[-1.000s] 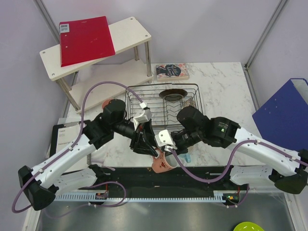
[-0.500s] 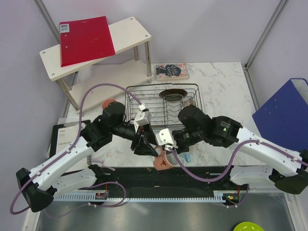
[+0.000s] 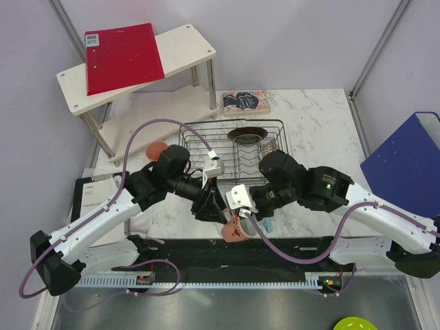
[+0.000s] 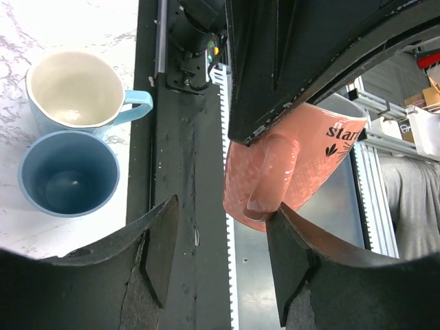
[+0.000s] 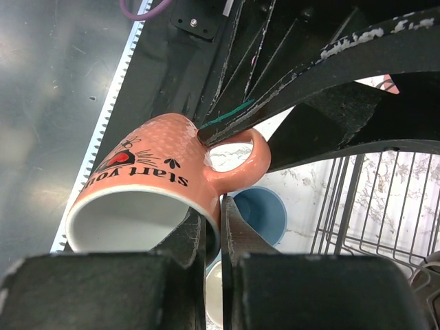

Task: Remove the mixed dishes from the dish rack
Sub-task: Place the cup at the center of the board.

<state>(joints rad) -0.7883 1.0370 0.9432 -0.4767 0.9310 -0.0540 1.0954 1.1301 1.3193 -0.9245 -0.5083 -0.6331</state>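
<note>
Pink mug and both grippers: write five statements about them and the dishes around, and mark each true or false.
1. The right gripper pinches the pink mug at its rim. True.
2. The left gripper is clamped shut on the mug's handle. False: its jaws stand open, with the handle between them.
3. The blue cup and the light-blue mug stand upright, side by side, on the marble table. True.
4. The dish rack holds nothing. False: a dark plate sits at its far end.
5. The red folder lies on the table beside the rack. False: it lies on top of the white shelf.
</note>
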